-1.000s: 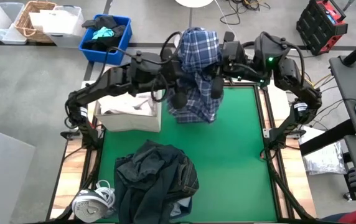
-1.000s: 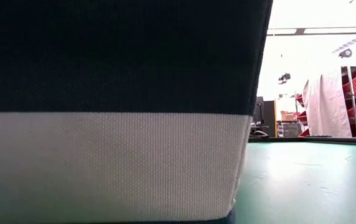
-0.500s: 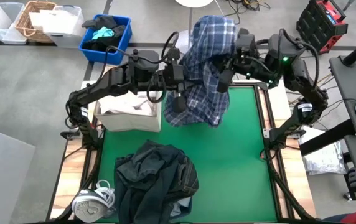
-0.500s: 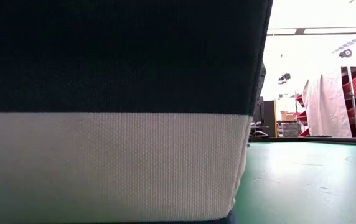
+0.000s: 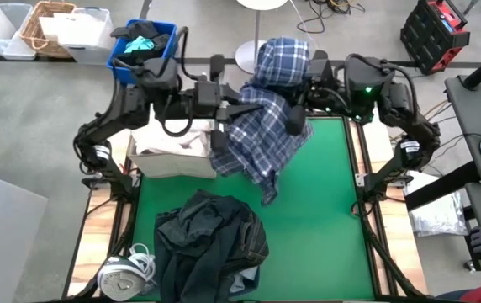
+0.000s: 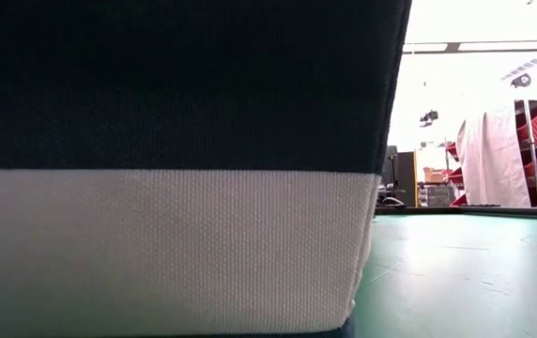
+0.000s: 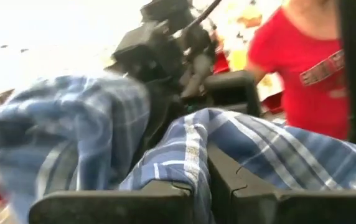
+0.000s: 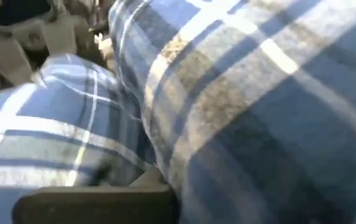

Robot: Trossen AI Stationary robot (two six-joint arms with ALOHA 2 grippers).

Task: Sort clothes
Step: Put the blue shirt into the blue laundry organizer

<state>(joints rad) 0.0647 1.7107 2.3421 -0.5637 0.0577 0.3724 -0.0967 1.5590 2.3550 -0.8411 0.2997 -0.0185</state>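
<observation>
While a dark garment pile (image 5: 211,240) lies on the near green table (image 5: 325,210), a white bin (image 5: 173,151) holds white shirts. Left gripper (image 7: 208,180) is clamped on the plaid shirt (image 5: 261,135), held aloft; the right gripper holds it too. The left wrist view shows a person in red (image 7: 302,62). A far blue bin (image 5: 144,50) holds dark fabric.

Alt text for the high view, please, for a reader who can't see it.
Seen from above, both arms hold a blue-white plaid shirt up over the far edge of the green table, the left gripper and right gripper at its top. A dark clothes pile lies near the front.
</observation>
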